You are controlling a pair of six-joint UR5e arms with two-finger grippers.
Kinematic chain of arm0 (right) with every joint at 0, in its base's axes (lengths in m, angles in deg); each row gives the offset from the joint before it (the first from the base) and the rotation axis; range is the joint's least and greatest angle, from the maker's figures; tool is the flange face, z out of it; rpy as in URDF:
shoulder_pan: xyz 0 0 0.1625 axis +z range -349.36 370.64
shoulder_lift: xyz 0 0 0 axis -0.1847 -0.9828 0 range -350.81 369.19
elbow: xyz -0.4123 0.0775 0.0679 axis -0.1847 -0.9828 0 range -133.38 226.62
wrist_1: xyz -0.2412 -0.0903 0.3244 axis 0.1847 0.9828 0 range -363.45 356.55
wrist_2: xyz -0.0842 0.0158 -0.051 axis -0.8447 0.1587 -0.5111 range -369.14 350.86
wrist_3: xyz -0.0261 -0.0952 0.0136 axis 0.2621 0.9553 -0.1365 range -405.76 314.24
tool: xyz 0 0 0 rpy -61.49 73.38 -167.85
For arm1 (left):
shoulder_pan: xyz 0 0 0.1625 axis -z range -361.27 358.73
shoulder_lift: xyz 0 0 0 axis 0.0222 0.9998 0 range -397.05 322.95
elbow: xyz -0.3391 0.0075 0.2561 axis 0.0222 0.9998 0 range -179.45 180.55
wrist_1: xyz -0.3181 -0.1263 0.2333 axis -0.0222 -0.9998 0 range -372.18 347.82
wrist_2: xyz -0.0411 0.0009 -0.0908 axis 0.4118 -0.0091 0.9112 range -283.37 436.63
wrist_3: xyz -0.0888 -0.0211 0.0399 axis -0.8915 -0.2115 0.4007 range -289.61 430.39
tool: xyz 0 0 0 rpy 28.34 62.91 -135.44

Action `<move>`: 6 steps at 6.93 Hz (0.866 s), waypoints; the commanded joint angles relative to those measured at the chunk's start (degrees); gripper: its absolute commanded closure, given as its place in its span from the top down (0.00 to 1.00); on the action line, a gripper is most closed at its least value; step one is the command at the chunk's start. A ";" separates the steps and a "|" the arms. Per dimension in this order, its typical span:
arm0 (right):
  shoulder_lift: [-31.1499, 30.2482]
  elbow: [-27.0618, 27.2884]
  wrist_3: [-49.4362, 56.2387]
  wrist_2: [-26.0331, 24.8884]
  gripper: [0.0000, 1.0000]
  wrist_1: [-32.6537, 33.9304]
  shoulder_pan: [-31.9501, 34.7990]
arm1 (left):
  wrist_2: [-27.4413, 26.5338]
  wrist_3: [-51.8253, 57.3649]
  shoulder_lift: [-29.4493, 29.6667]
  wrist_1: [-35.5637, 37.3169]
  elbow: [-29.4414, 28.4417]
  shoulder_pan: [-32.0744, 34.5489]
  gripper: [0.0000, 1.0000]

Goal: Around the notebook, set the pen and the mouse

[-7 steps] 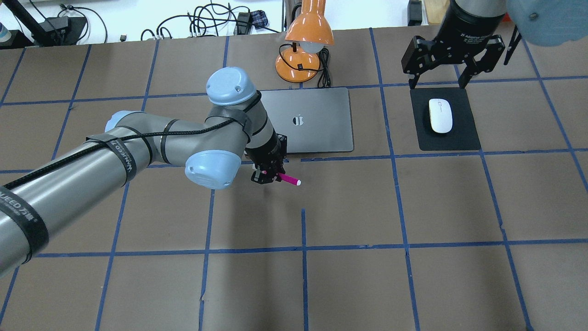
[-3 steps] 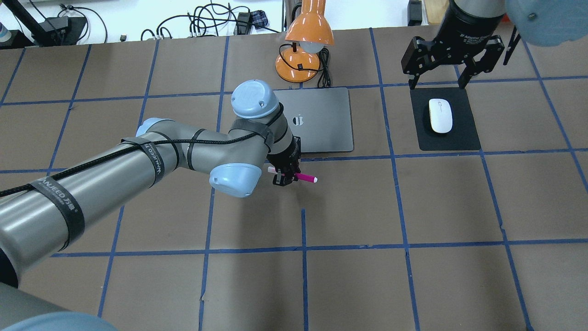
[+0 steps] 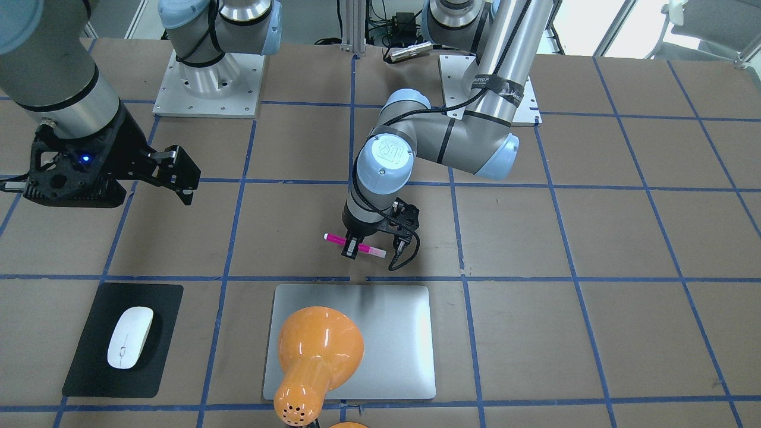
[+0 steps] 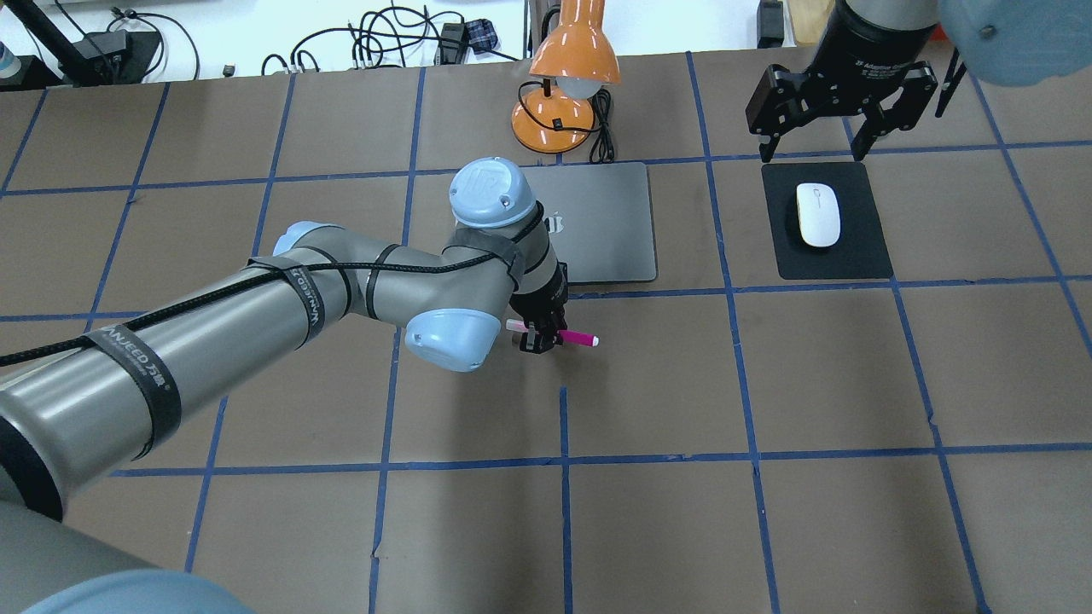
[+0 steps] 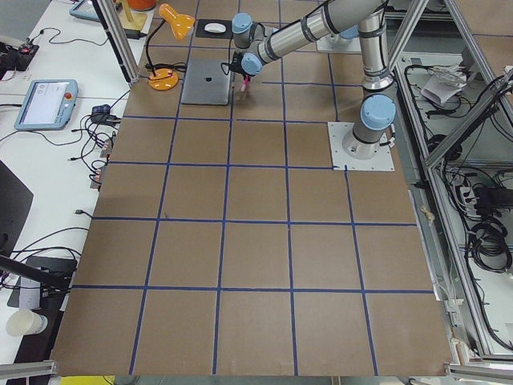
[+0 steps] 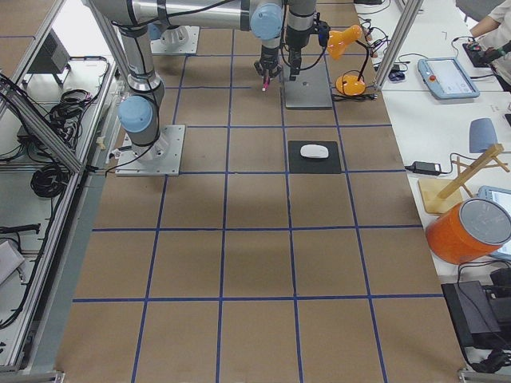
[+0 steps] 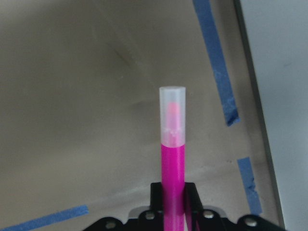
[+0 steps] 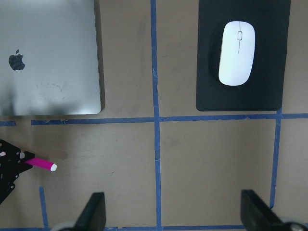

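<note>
The magenta pen [image 4: 573, 338] lies level in my left gripper [image 4: 537, 334], which is shut on it just above the table, on the robot's side of the notebook's near edge. The left wrist view shows the pen [image 7: 172, 154] sticking out between the jaws, its pale cap forward. The silver-grey notebook [image 4: 610, 230] lies flat, partly hidden by my left wrist. The white mouse [image 4: 818, 215] rests on a black pad [image 4: 863, 256] to the notebook's right. My right gripper [image 4: 812, 156] hangs open high over the table, on the robot's side of the pad, holding nothing.
An orange desk lamp [image 4: 573, 61] stands behind the notebook with its cord beside it; in the front-facing view the lamp head [image 3: 318, 351] covers part of the notebook [image 3: 395, 321]. Blue tape lines grid the brown table. Cables lie beyond the far edge.
My left arm has swung to the right with the pen, carrying it along the notebook's near edge. The right gripper and the mouse have stayed put.
</note>
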 commanded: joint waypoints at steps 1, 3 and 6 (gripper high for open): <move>-0.09 0.09 -0.49 0.08 1.00 0.78 -0.05 | -0.12 -0.59 0.30 -0.04 -0.12 0.81 0.00; 0.00 -0.09 -0.41 0.08 1.00 0.78 0.04 | -0.21 -2.60 0.30 -0.04 -0.12 0.90 0.00; 0.00 -0.09 -0.50 0.08 1.00 0.78 0.04 | -0.12 -2.79 0.38 -1.00 -0.03 1.08 0.00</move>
